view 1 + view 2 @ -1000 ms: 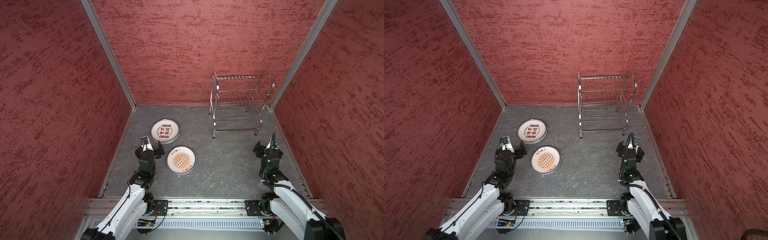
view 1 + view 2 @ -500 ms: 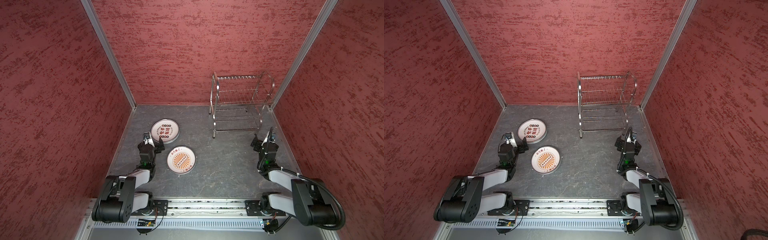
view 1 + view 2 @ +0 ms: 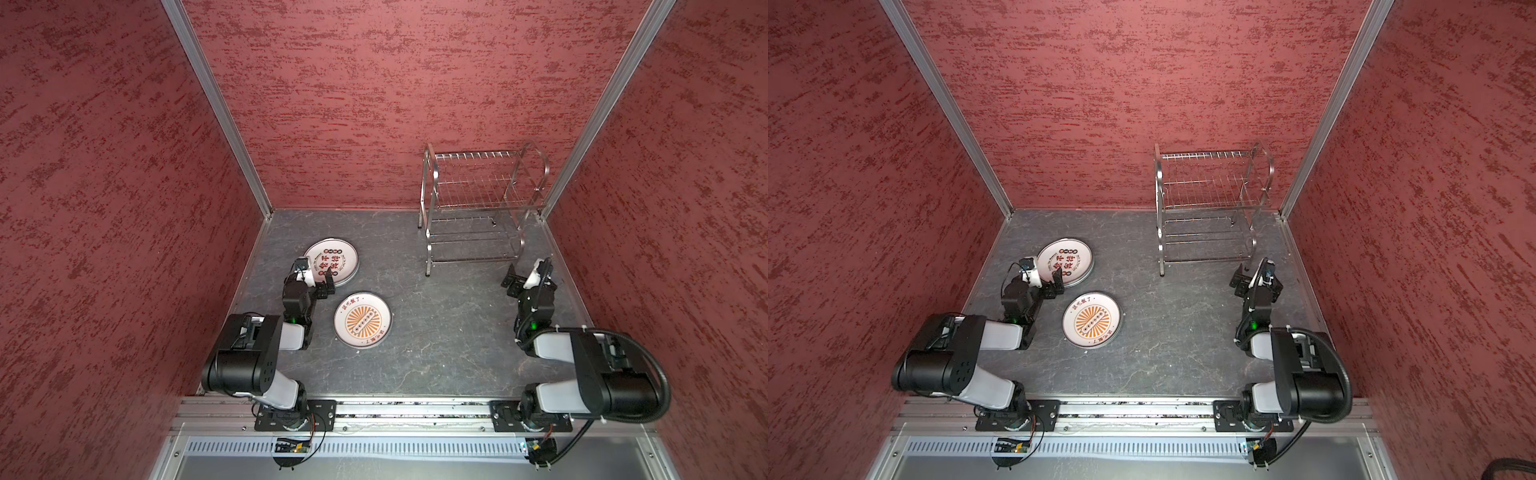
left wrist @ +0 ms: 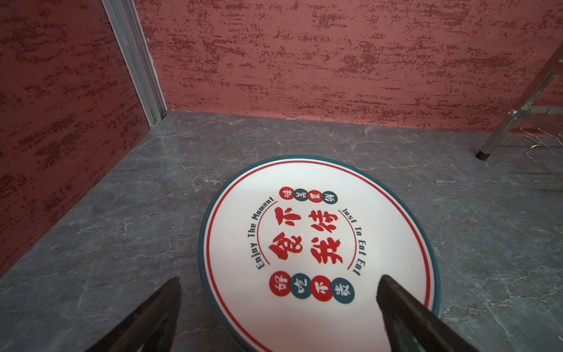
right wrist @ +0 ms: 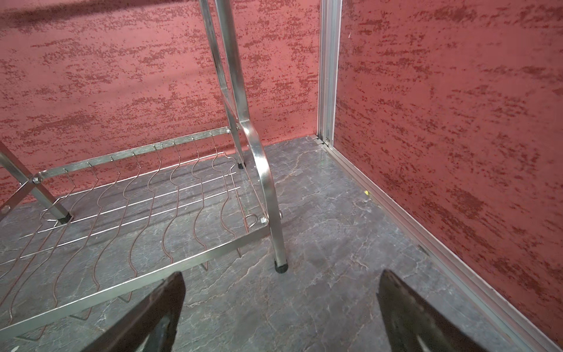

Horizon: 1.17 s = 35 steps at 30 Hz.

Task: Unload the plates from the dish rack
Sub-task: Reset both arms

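Observation:
Two plates lie flat on the grey floor at the left. The teal-and-red-rimmed plate (image 3: pixel 337 255) (image 3: pixel 1073 254) (image 4: pixel 316 237) carries red characters; the sunburst plate (image 3: pixel 363 320) (image 3: pixel 1093 320) lies nearer the front. My left gripper (image 3: pixel 316 272) (image 3: pixel 1044 275) (image 4: pixel 278 283) is open and low over the near rim of the rimmed plate, holding nothing. The steel dish rack (image 3: pixel 478 203) (image 3: pixel 1208 203) (image 5: pixel 128 210) stands at the back right, and no plate shows on its shelves. My right gripper (image 3: pixel 525 270) (image 3: pixel 1252 269) (image 5: pixel 280 280) is open and empty, just in front of the rack's right front leg.
Red textured walls (image 3: pixel 374 104) close the back and both sides, with aluminium posts (image 3: pixel 216 104) in the corners. The right wall runs close beside the right gripper. A metal rail (image 3: pixel 415 411) carrying both arm bases crosses the front edge.
Both arms have reached out toward the back. The grippers slid slightly toward the back and stayed open. Plates and rack have not moved.

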### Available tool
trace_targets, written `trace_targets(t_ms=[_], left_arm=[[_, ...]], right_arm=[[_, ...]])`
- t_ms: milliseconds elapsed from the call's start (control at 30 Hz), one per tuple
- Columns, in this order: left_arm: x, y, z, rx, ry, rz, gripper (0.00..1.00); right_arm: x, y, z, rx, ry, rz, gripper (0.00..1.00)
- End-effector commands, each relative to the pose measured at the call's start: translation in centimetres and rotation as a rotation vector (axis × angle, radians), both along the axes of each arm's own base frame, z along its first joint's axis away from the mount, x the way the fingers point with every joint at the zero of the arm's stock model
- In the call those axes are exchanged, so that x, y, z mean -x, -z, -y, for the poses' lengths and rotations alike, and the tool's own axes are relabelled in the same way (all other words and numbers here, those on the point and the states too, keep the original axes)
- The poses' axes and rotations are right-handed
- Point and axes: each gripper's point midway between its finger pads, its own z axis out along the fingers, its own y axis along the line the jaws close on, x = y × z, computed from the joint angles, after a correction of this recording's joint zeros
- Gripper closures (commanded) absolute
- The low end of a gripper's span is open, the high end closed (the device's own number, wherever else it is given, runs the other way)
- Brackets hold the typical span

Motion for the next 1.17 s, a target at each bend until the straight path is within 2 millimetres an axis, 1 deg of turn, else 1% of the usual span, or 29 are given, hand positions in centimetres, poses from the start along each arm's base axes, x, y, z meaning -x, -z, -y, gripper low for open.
trace_targets(t_ms=[0, 67, 200, 233, 333, 500, 600, 667, 1133], left_arm=[[-0.7, -1.3, 0.3, -0.003, 0.043, 0.040, 0.01], [-0.8, -1.3, 0.4, 0.006, 0.058, 0.043, 0.01], [-1.0, -1.1, 1.7, 0.004, 0.156, 0.016, 0.01], [-1.0, -1.0, 1.7, 0.015, 0.169, 0.008, 0.00], [-1.3, -0.9, 1.4, 0.045, 0.176, -0.010, 0.01], [-1.3, -1.0, 1.2, 0.042, 0.170, -0.003, 0.00], [-1.6, -0.7, 0.2, 0.050, 0.103, -0.023, 0.01], [-1.6, -0.8, 0.1, 0.053, 0.096, -0.022, 0.01], [-1.7, -0.8, 0.1, 0.052, 0.096, -0.022, 0.01]], right_arm=[[-0.4, -0.8, -0.5, 0.036, -0.043, 0.067, 0.01], [-0.7, -0.5, -0.5, 0.027, -0.039, 0.035, 0.01], [-1.1, -0.4, -0.3, 0.028, -0.031, 0.027, 0.01], [-1.0, -0.4, -0.3, 0.028, -0.031, 0.028, 0.01], [-1.1, -0.4, -0.3, 0.027, -0.029, 0.028, 0.01], [-1.1, -0.4, -0.3, 0.027, -0.031, 0.027, 0.01], [-1.1, -0.4, -0.3, 0.027, -0.030, 0.029, 0.01], [-1.1, -0.4, -0.3, 0.027, -0.030, 0.028, 0.01], [-1.0, -0.3, -0.4, 0.027, -0.032, 0.026, 0.01]])
